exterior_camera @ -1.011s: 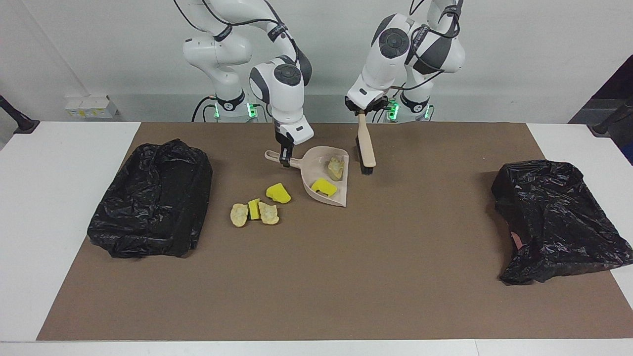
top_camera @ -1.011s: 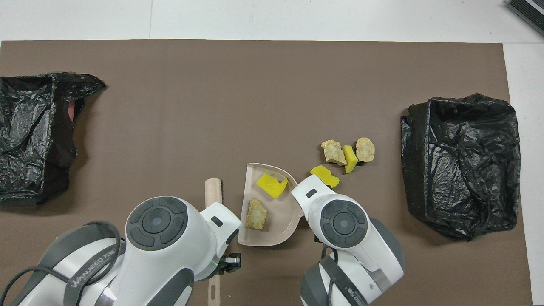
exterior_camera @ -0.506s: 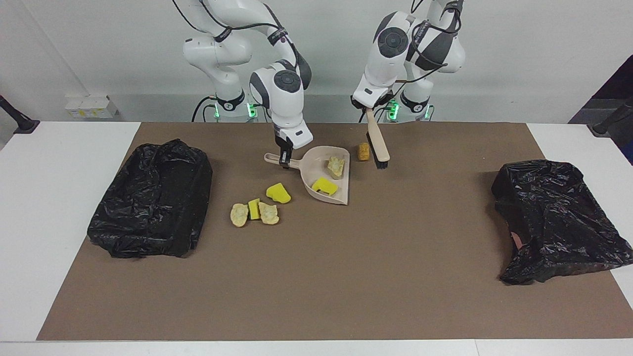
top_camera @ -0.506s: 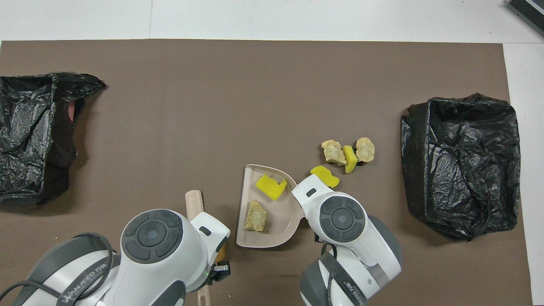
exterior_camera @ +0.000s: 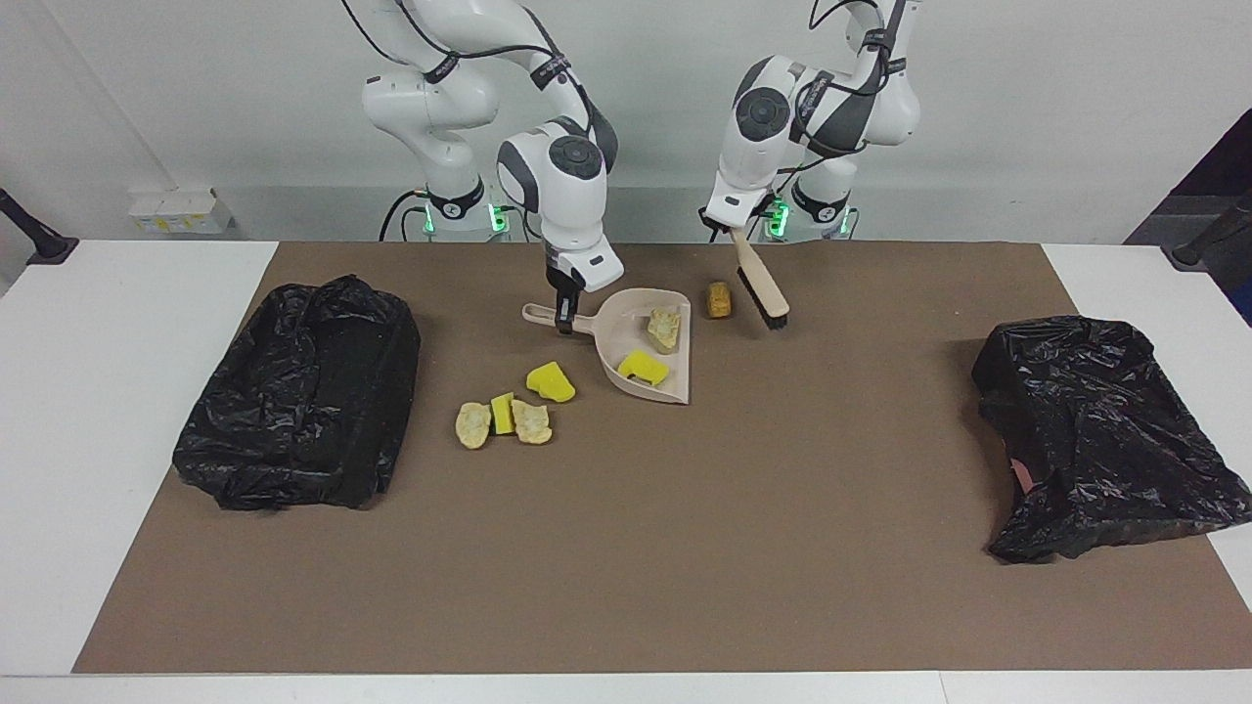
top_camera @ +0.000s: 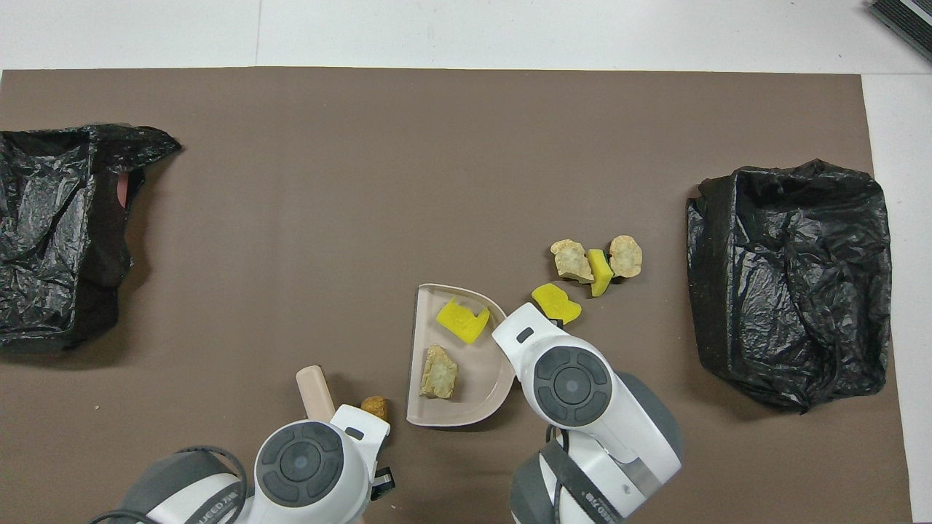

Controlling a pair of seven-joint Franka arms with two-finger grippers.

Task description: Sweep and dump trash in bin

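Stage: sweeping is partly done; I judge nothing is dumped yet.
Right gripper (exterior_camera: 562, 321): jaws pinch the dustpan handle, holding the dustpan (exterior_camera: 675, 390) flat on the surface (exterior_camera: 626, 548).
Left gripper (exterior_camera: 736, 231): jaws pinch the brush (exterior_camera: 764, 288) handle; the bristle end slants down from them away from the arms.
Trash in pan: a yellow chunk (exterior_camera: 643, 368) and a tan lump (exterior_camera: 664, 329) lie in the dustpan, just beside the right jaws.
Trash by brush: a brown lump (exterior_camera: 719, 299) sits between the bristles and the dustpan's open edge, below the left jaws, likely next to go in.
Trash left: a yellow wedge (exterior_camera: 550, 381) and a touching cluster of three (exterior_camera: 503, 421) lie near the right jaws, on the handle side, unswept.
Bins: a black-bagged bin (exterior_camera: 298, 391) at the right arm's end and another (exterior_camera: 1100, 430) at the left arm's, both well apart from the jaws.
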